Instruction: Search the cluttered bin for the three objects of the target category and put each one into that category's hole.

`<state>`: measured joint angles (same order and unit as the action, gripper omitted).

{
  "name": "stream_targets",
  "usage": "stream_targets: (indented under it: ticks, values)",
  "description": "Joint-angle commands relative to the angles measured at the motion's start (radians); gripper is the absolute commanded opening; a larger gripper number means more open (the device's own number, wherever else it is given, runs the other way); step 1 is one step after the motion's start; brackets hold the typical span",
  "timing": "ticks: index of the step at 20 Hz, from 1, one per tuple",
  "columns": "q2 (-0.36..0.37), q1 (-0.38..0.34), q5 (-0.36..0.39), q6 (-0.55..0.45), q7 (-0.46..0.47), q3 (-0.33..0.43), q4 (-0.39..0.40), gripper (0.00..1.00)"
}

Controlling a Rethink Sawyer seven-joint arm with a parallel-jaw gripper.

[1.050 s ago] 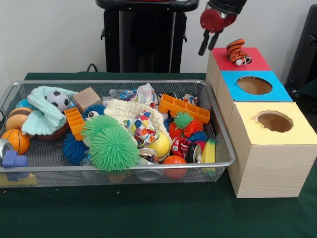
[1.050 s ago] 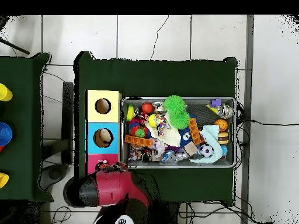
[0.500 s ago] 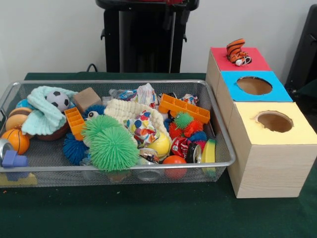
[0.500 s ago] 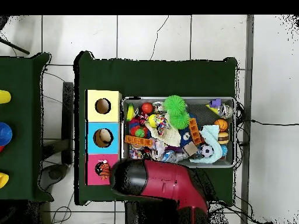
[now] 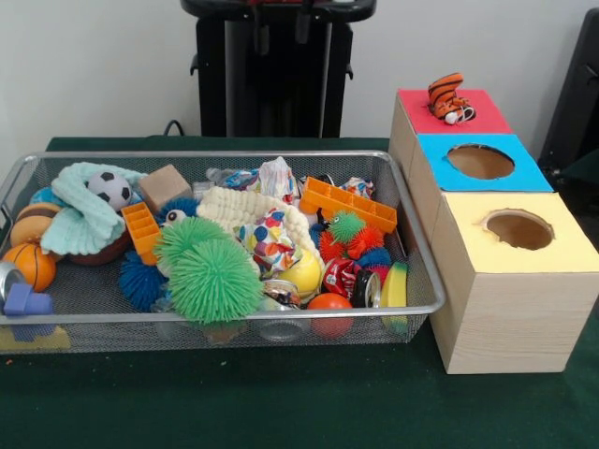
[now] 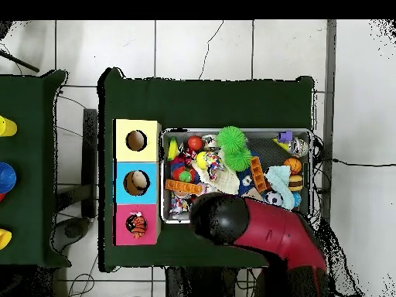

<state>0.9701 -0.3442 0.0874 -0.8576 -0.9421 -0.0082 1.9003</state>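
Tiger toy (image 5: 448, 97) lying on the red box (image 5: 468, 120) over its hole, arm (image 6: 255, 228) above the bin (image 5: 215, 156) near edge, pincer hidden, its state I cannot tell, bin full of toys

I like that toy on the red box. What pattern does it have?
The toy has orange and black stripes, like a tiger. It shows best in the front view.

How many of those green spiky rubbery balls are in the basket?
3 that I can see: a large green spiky ball near the front, another just behind it, and a small one toward the boxes' side. The clutter may hide others.
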Motion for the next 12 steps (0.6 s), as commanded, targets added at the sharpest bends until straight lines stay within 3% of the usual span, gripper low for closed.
stream_targets:
  ticks: [1, 2, 6, 12]
  values:
    - [-0.064, -0.102, -0.01, 0.079, 0.153, 0.205, -0.02, 1.0]
    - [-0.067, -0.118, 0.016, 0.078, 0.124, 0.228, -0.022, 0.0]
    - [-0.075, -0.15, 0.006, 0.109, 0.111, 0.259, -0.011, 0.0]
    - [-0.179, -0.234, 0.04, 0.163, 0.104, 0.314, -0.046, 0.0]
